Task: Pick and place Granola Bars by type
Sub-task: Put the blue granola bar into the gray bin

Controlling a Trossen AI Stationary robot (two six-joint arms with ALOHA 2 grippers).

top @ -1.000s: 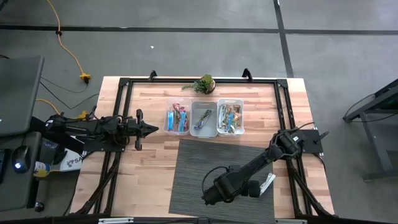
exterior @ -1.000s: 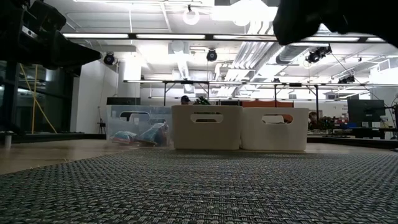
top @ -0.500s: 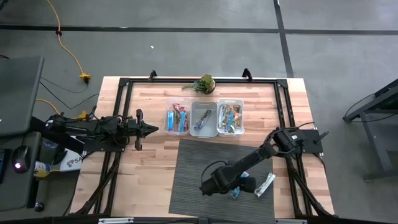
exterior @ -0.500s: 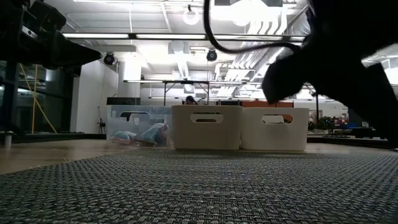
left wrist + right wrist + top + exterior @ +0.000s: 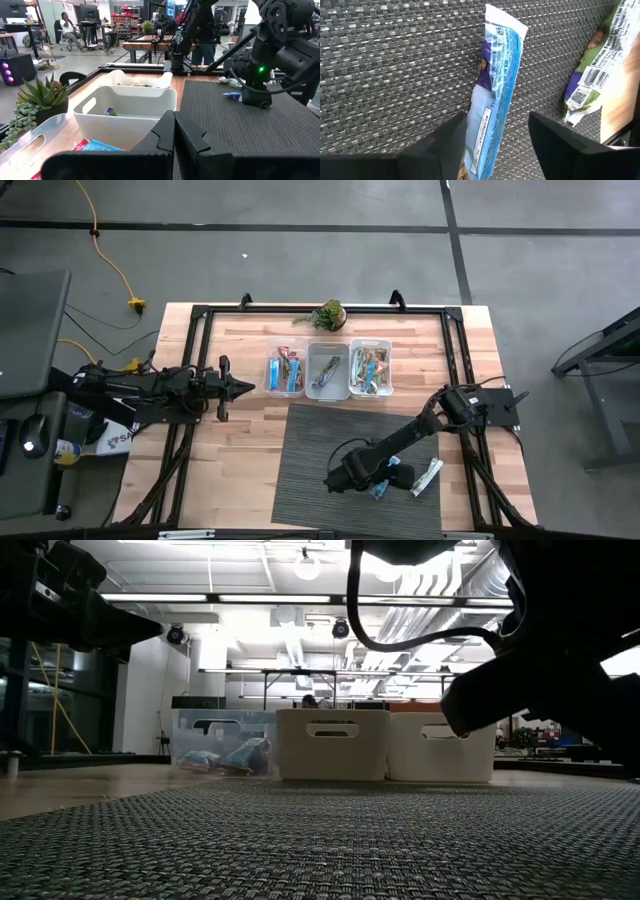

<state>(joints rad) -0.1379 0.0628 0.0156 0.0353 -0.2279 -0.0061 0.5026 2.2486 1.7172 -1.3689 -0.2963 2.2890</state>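
— Jaws standing wide on the right gripper (image 5: 497, 137), straddling the long light-blue wrapped granola bar (image 5: 496, 95) lying flat on the dark woven mat (image 5: 320, 450), not yet closing on it.

— And the left gripper (image 5: 243, 388)?

— Pinched fully together, holding nothing, hanging over the wooden surface (image 5: 230, 470) beside the bins, apparently just waiting.

— Sitting where, overall?

— Looking mostly done. Already lying in the three rectangular plastic bins (image 5: 328, 370) at the far edge of the mat: blue and red wrappers in the left bin, one or two bluish ones in the middle, a mixed orange and blue heap in the right. Sorting by type inside them too small to confirm.

— Remaining?

— Seemingly two bars on the mat: the blue one under the right gripper, plus a white-and-green wrapped bar (image 5: 602, 65) just beside it, near the mat's right edge.

— Small green potted plant (image 5: 327, 314)?

— Standing behind the bins, not part of the job.
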